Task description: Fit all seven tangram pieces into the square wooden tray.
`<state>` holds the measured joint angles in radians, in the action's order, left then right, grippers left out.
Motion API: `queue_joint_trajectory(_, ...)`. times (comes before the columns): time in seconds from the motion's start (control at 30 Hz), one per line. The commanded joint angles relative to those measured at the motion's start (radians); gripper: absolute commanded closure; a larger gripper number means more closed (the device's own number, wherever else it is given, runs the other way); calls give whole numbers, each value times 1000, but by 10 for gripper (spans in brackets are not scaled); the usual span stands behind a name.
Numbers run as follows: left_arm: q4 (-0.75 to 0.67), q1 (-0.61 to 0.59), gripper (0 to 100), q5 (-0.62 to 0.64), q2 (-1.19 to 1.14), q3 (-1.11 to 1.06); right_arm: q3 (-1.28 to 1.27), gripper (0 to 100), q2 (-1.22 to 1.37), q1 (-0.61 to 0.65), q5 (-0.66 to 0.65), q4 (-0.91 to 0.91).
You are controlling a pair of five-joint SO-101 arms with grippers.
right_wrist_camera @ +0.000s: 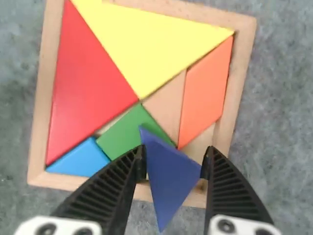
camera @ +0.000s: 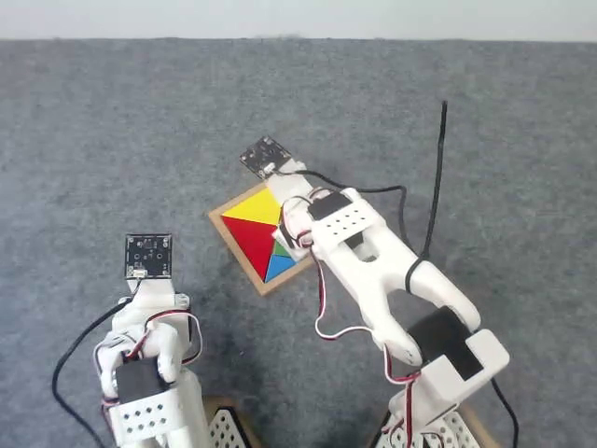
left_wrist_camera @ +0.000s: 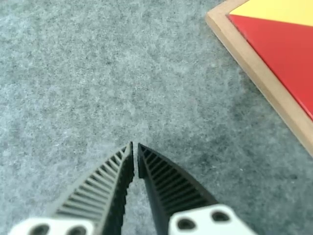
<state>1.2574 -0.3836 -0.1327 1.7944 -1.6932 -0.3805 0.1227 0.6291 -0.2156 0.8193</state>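
Right gripper point(right_wrist_camera: 173, 152) with the dark blue triangle point(right_wrist_camera: 168, 183) above the square wooden tray point(right_wrist_camera: 244, 73).
The right fingers point(right_wrist_camera: 117, 181) clasped the dark blue triangle from both sides; its tip lay over the green piece point(right_wrist_camera: 124, 137) and its far corner reached past the tray's rim. Seated in the tray were the yellow triangle point(right_wrist_camera: 146, 44), the red triangle point(right_wrist_camera: 83, 93), the orange parallelogram point(right_wrist_camera: 205, 93), the green piece and the light blue triangle point(right_wrist_camera: 80, 161), with bare wood between yellow, orange and green. The tray rested on the grey felt point(left_wrist_camera: 98, 73) mid-table. The left gripper point(left_wrist_camera: 135, 147) hung over the felt near the tray's corner, its fingers closed tip to tip on nothing.
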Motion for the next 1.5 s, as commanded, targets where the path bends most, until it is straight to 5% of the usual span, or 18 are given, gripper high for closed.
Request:
queue_joint_trajectory(0.0,5,-3,985,-9,18,8,68,809,-2,5,9,12)
queue_joint_trajectory(0.57,5,-3,985,-9,18,8,-46,809,-82,51,-37,-4)
queue_joint_trajectory(1.13,5,-3,985,-9,18,8,-44,809,-82,-33,-61,-65)
queue_joint_trajectory(1.3,5,-3,985,-9,18,8,-9,998,-114,-27,-55,-53)
queue_joint_trajectory(1.47,5,-3,985,-9,18,8,-28,987,-278,-7,-86,76)
